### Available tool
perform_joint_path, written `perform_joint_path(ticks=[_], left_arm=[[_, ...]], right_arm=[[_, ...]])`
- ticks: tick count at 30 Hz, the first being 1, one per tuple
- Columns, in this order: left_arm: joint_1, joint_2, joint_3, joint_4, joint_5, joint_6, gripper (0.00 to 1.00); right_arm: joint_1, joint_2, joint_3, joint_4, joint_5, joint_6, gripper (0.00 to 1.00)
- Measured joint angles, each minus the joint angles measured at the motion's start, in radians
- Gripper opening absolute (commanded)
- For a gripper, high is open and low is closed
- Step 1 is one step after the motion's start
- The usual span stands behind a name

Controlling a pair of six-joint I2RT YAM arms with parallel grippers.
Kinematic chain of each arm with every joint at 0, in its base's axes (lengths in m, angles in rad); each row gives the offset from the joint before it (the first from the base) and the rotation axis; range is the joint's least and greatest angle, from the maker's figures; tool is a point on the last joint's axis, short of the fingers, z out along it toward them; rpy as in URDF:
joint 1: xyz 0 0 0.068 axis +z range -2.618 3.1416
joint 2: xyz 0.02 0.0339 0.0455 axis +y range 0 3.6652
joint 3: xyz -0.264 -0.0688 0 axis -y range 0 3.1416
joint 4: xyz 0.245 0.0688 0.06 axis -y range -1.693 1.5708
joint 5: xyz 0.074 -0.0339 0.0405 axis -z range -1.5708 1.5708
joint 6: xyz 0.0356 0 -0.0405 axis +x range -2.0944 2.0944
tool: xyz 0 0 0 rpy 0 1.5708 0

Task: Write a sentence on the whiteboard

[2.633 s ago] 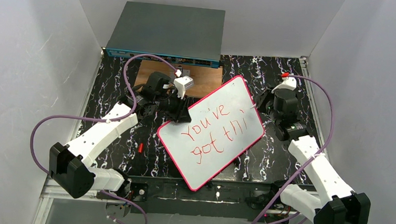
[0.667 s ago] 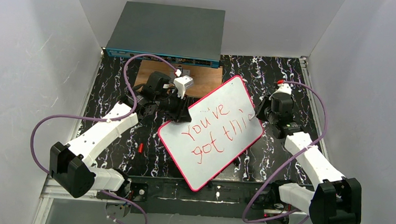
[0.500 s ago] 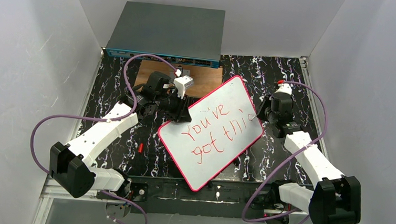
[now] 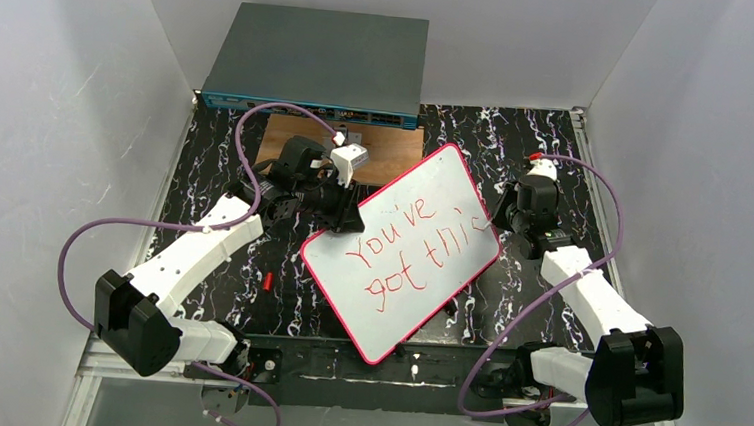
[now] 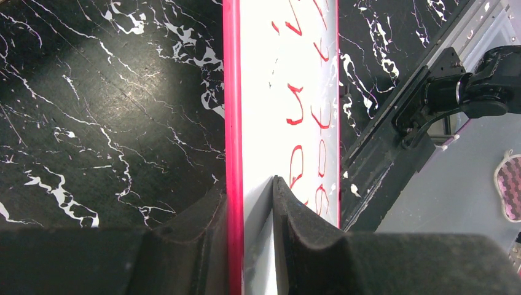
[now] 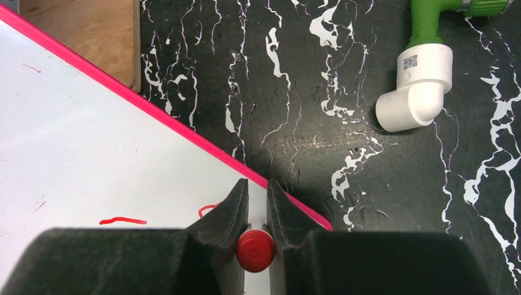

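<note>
We see whiteboard point(image 4: 400, 260) mid-bench, skewed, one corner twd near edge. L gripper point(image 5: 249, 184) clamped on its left rim. R gripper point(image 6: 257, 184) pinching red marker point(image 6: 255, 251) by board's right edge. We judge board light, stiff, slick: hold by rim.

The whiteboard point(image 4: 400, 250) is white with a thin pink-red rim and red handwriting. The worktop point(image 4: 211, 161) is black, veined in white. At the top of the overhead frame are a grey box point(image 4: 319, 59) with a blue front strip and a brown wooden board point(image 4: 397, 154). Purple cables point(image 4: 62, 251) loop off white-and-black arms point(image 4: 190, 250). In the right wrist view, black fingers point(image 6: 224, 215) flank a red marker point(image 6: 255, 251); at upper right lies a green-and-white pipe fitting point(image 6: 418, 86).
</note>
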Motion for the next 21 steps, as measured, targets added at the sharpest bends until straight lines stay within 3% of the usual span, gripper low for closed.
perform_joint_path(ticks=[21], left_arm=[[0.000, -0.001, 0.000, -0.002, -0.003, -0.002, 0.00]], right_arm=[[-0.001, -0.077, -0.083, -0.029, -0.050, 0.023, 0.01]])
